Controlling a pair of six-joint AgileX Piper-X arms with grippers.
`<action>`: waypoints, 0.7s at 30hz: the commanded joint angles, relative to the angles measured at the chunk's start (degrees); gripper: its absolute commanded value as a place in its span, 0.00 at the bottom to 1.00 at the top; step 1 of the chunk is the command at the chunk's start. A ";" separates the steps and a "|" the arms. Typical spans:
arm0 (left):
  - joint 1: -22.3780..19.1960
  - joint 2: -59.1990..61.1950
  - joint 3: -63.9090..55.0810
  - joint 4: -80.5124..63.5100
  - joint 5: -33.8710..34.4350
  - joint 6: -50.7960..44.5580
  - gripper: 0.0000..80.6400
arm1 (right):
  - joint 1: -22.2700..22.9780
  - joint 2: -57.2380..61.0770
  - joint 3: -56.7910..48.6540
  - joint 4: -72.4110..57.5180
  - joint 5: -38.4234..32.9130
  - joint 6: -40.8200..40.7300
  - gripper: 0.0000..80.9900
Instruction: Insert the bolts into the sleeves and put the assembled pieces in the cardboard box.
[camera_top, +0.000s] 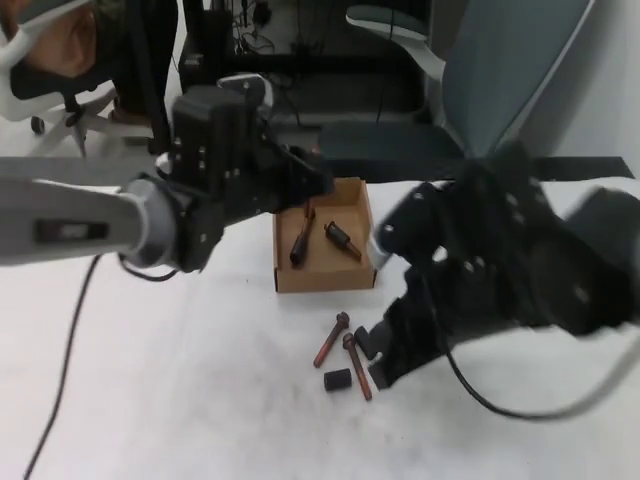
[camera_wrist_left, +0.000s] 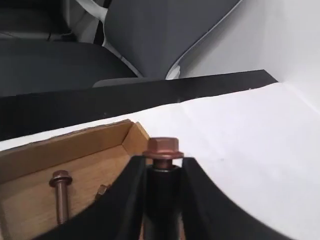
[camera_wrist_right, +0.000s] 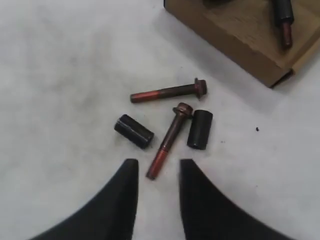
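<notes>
2 bolts, 2 sleeves beside box

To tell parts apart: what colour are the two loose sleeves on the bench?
Black, both sleeves; the right wrist view shows them best.

A grey office chair stands beyond the white-covered bench, whose far edge is a black strip.

White bench open at the near left, two bolts and two sleeves clustered just beside the cardboard box, left gripper with its sleeved bolt above the box's open top.
</notes>
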 joint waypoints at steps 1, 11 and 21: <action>0.13 3.51 -3.98 -0.72 0.72 -0.92 0.02 | -1.84 6.28 -5.42 4.20 0.06 -4.79 0.33; 2.35 9.45 -8.54 -2.93 5.10 -0.62 0.87 | -3.01 20.21 -17.01 11.23 -0.25 -10.42 0.33; 8.58 9.00 -8.40 -2.34 20.67 -14.33 0.87 | -3.01 23.63 -19.21 11.93 -0.39 -10.41 0.28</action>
